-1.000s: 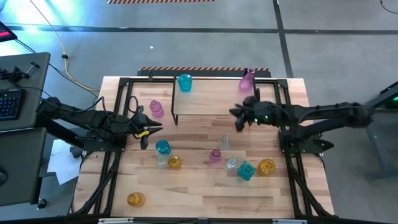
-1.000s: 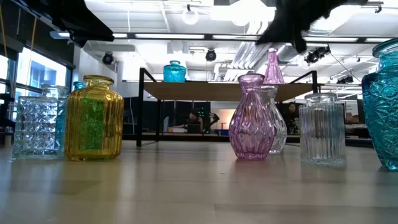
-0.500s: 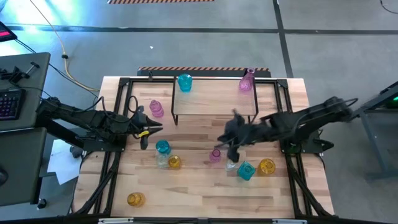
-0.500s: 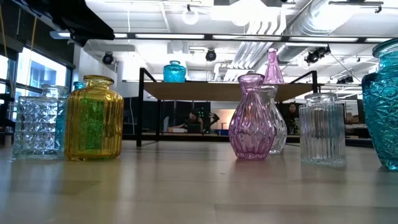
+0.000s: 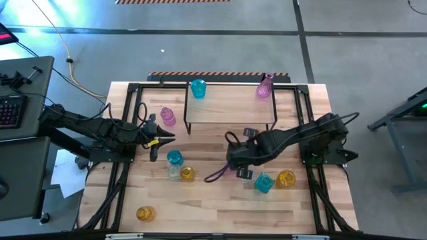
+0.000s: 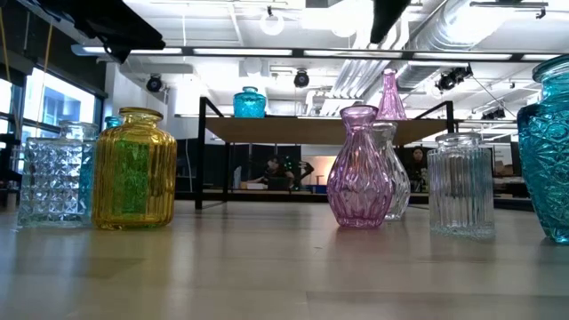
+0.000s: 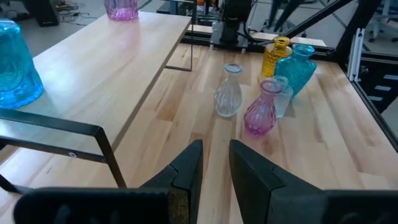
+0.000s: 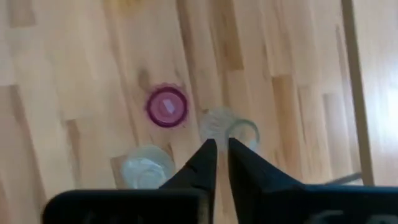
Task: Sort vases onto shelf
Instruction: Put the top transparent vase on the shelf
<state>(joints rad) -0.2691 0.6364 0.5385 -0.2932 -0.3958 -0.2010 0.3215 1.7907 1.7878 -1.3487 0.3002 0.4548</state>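
Observation:
The shelf (image 5: 230, 110) stands at the table's far side, with a teal vase (image 5: 198, 88) and a pink vase (image 5: 265, 87) standing on its board. More vases stand upright on the table: a pink one (image 8: 166, 106) and two clear ones (image 8: 219, 122) (image 8: 146, 168) at the centre, plus teal (image 5: 264, 183) and amber (image 5: 286, 179) vases nearby. My right gripper (image 8: 219, 146) hovers above the centre group and points down, its fingers a narrow slit apart with nothing between them. My left gripper (image 7: 216, 155) waits at the table's left, slightly open and empty.
A pink vase (image 5: 167, 117) stands left of the shelf. Teal (image 5: 175, 158), clear (image 5: 175, 172) and amber (image 5: 187, 174) vases cluster at centre left. One amber vase (image 5: 145, 213) stands alone near the front left corner. Black frame rails (image 5: 123, 173) run along both table sides.
My right gripper has left the shelf's right end and swung toward the table's near edge and left. It now hangs over the centre group of vases and has tipped from nearly level to pointing down. The pink vase stays standing on the shelf.

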